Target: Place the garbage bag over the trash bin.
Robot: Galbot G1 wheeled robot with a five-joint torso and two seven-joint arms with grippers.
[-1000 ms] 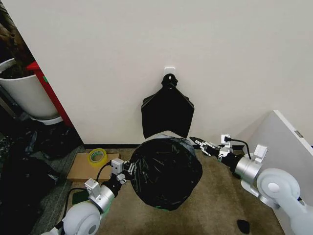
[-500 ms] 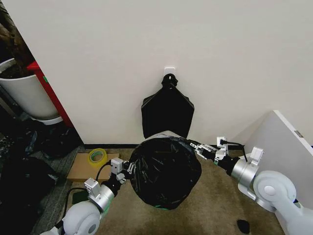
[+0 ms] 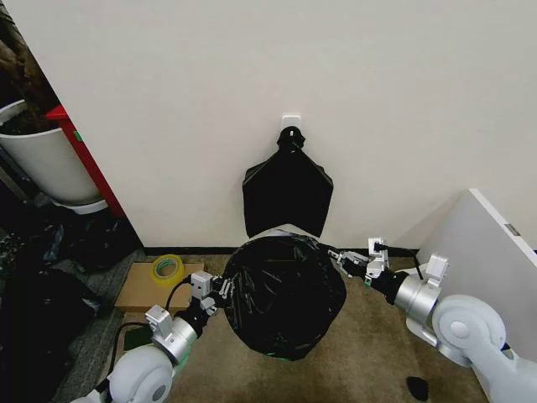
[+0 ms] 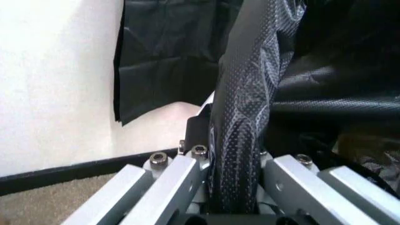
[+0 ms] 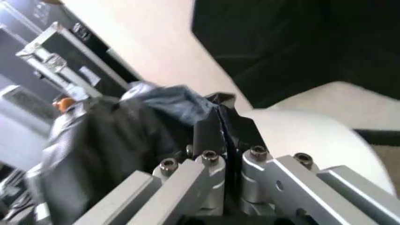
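Observation:
The glossy black garbage bag point(image 3: 285, 294) is draped over the trash bin, and a sliver of white rim point(image 3: 285, 228) shows at the far side. My left gripper point(image 3: 222, 290) is at the bag's left side, shut on a fold of the plastic point(image 4: 240, 117). My right gripper point(image 3: 340, 257) is at the bag's upper right edge. In the right wrist view its pads point(image 5: 206, 133) are pressed together on thin black film, with the bin's white wall point(image 5: 312, 126) just behind.
A flat black bag bundle point(image 3: 288, 189) hangs on the wall behind the bin. To the left are a yellow tape roll point(image 3: 166, 269) on cardboard point(image 3: 138, 294), a white plant pot point(image 3: 42, 159) and dark bags point(image 3: 42, 285). A white cabinet point(image 3: 491, 243) stands on the right.
My right arm has shifted left and a little lower along the bag's right edge. The left gripper has stayed where it was.

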